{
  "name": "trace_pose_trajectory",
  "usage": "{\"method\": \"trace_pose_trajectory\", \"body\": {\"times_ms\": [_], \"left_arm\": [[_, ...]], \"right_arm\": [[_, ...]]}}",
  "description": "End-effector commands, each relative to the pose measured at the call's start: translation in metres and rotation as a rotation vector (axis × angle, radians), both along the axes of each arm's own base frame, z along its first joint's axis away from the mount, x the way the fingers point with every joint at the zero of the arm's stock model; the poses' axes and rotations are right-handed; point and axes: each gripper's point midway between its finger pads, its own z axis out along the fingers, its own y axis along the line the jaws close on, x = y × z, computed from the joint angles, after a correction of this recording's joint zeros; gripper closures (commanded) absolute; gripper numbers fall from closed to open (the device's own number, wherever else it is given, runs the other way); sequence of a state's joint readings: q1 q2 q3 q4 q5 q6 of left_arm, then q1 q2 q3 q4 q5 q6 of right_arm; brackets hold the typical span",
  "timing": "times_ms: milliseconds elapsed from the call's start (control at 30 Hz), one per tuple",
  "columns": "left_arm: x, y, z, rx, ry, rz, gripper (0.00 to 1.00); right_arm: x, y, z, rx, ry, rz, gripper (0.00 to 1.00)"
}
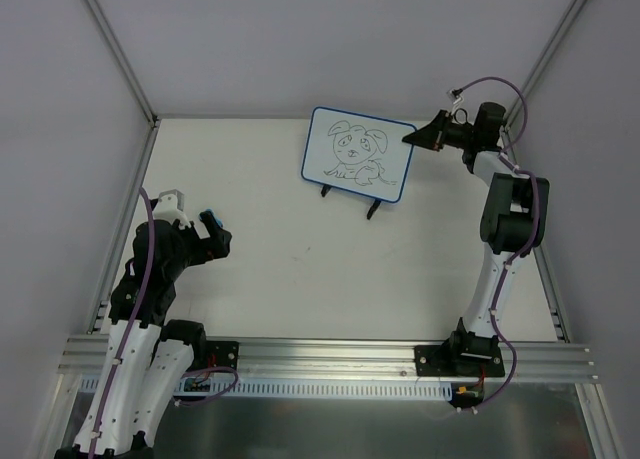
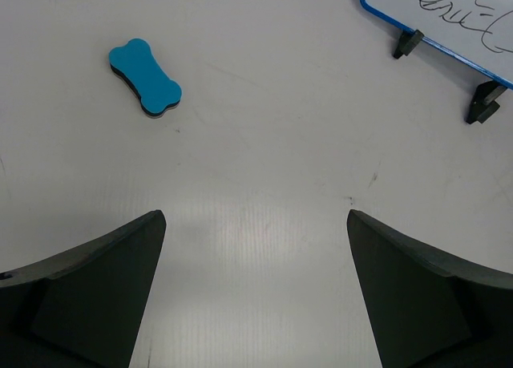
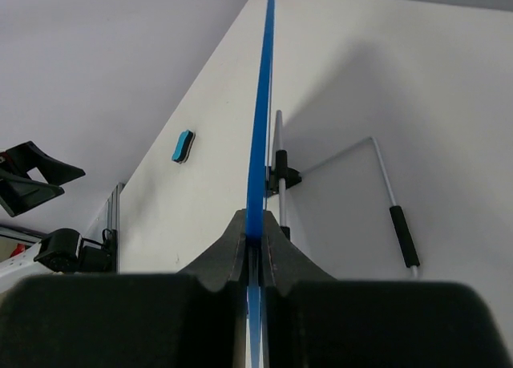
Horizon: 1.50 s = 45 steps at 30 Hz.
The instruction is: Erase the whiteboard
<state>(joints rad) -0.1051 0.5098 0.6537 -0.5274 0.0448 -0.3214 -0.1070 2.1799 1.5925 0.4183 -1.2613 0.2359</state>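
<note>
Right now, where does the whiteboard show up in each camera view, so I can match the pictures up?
Top external: the whiteboard stands upper centre, its dog sketch facing the camera.
Left wrist: only its lower corner shows, at top right, cropped.
Right wrist: it is seen edge-on, its blue rim running up the middle, pinched by the right gripper.
Shared landmark: the wire stand with black feet holding it.

Pair of arms: left arm (image 1: 125,364), right arm (image 1: 488,294). White link shells, black joint housings, black base mounts. Purple cable (image 1: 490,78) looped along each. Matte black, wedge-shaped fingers on left end effector (image 2: 256,224) and right end effector (image 3: 255,228).
</note>
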Motion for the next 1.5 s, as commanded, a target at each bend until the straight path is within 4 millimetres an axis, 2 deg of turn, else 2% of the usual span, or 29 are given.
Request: {"method": "trace_pose_trajectory", "body": {"times_ms": [0, 33, 67, 100, 133, 300, 333, 433, 467, 500, 533, 567, 667, 700, 733, 767, 800, 833, 867, 900, 933, 967, 1000, 1067, 1133, 1167, 1267, 1333, 1467], "left_arm": [[0.006, -0.002, 0.006, 0.006, -0.036, -0.021, 0.01], [0.005, -0.003, 0.006, 0.006, -0.036, -0.023, 0.01], [0.006, -0.002, 0.006, 0.007, -0.036, -0.020, 0.01], [0.005, -0.002, 0.006, 0.005, -0.035, -0.021, 0.01], [0.006, -0.002, 0.006, 0.005, -0.035, -0.019, 0.01], [0.006, -0.001, 0.006, -0.001, -0.036, -0.008, 0.01], [0.006, 0.000, 0.005, 0.001, -0.033, -0.004, 0.01], [0.006, 0.002, 0.004, -0.002, -0.028, 0.016, 0.01], [0.007, 0.005, 0.004, 0.001, -0.029, 0.031, 0.01], [0.007, 0.005, 0.003, -0.002, -0.026, 0.040, 0.01], [0.007, 0.006, 0.002, -0.004, -0.022, 0.046, 0.01], [0.008, 0.006, 0.000, -0.007, -0.014, 0.052, 0.01], [0.010, 0.005, -0.002, -0.024, 0.008, 0.063, 0.01], [0.012, 0.009, -0.002, -0.028, 0.011, 0.095, 0.01], [0.013, 0.009, -0.004, -0.032, 0.025, 0.106, 0.01], [0.013, 0.009, -0.003, -0.040, 0.028, 0.112, 0.01], [0.015, 0.009, 0.001, -0.045, 0.024, 0.118, 0.01], [0.017, 0.011, -0.003, -0.046, 0.045, 0.135, 0.01], [0.020, 0.011, 0.002, -0.050, 0.042, 0.142, 0.01], [0.022, 0.012, 0.002, -0.055, 0.048, 0.153, 0.01], [0.026, 0.013, -0.002, -0.049, 0.074, 0.169, 0.01], [0.029, 0.013, 0.002, -0.053, 0.073, 0.174, 0.01], [0.031, 0.014, 0.002, -0.060, 0.080, 0.187, 0.01], [0.038, 0.017, -0.001, -0.049, 0.108, 0.214, 0.01], [0.043, 0.021, -0.004, -0.052, 0.124, 0.252, 0.01], [0.047, 0.025, -0.007, -0.038, 0.144, 0.282, 0.01], [0.058, 0.029, -0.016, -0.037, 0.184, 0.328, 0.01], [0.067, 0.028, -0.018, -0.051, 0.192, 0.349, 0.01], [0.088, 0.033, -0.034, -0.062, 0.226, 0.424, 0.01]], "right_arm": [[-0.001, -0.001, 0.091, 0.033, -0.243, -0.023, 1.00], [-0.001, -0.002, 0.107, 0.043, -0.325, -0.027, 1.00], [-0.002, -0.001, 0.115, 0.062, -0.348, -0.027, 1.00], [-0.005, 0.000, 0.127, 0.118, -0.295, -0.030, 1.00], [-0.008, 0.001, 0.140, 0.136, -0.358, -0.025, 1.00], [-0.021, 0.013, 0.164, 0.180, -0.371, -0.009, 1.00], [-0.025, 0.015, 0.163, 0.182, -0.367, -0.010, 1.00], [-0.044, 0.026, 0.181, 0.185, -0.416, -0.014, 1.00], [-0.051, 0.032, 0.172, 0.190, -0.391, -0.014, 1.00], [-0.055, 0.035, 0.174, 0.197, -0.394, -0.028, 1.00], [-0.067, 0.038, 0.186, 0.199, -0.424, -0.033, 1.00], [-0.074, 0.044, 0.173, 0.196, -0.405, -0.037, 1.00], [-0.097, 0.051, 0.178, 0.200, -0.435, -0.067, 1.00], [-0.104, 0.058, 0.160, 0.198, -0.407, -0.080, 1.00], [-0.111, 0.061, 0.157, 0.199, -0.405, -0.088, 1.00], [-0.126, 0.068, 0.164, 0.201, -0.432, -0.081, 1.00], [-0.131, 0.071, 0.162, 0.198, -0.448, -0.099, 1.00], [-0.139, 0.073, 0.144, 0.191, -0.411, -0.107, 1.00], [-0.147, 0.079, 0.141, 0.193, -0.408, -0.105, 1.00], [-0.155, 0.079, 0.147, 0.199, -0.428, -0.132, 1.00], [-0.161, 0.080, 0.130, 0.180, -0.405, -0.146, 1.00], [-0.167, 0.084, 0.125, 0.173, -0.403, -0.147, 1.00], [-0.174, 0.083, 0.129, 0.173, -0.421, -0.170, 1.00], [-0.184, 0.087, 0.109, 0.146, -0.404, -0.176, 1.00], [-0.190, 0.085, 0.103, 0.138, -0.409, -0.199, 1.00], [-0.195, 0.085, 0.092, 0.126, -0.392, -0.201, 1.00], [-0.205, 0.088, 0.084, 0.118, -0.400, -0.209, 1.00], [-0.209, 0.087, 0.072, 0.099, -0.400, -0.242, 1.00], [-0.225, 0.097, 0.056, 0.070, -0.420, -0.249, 1.00]]}}
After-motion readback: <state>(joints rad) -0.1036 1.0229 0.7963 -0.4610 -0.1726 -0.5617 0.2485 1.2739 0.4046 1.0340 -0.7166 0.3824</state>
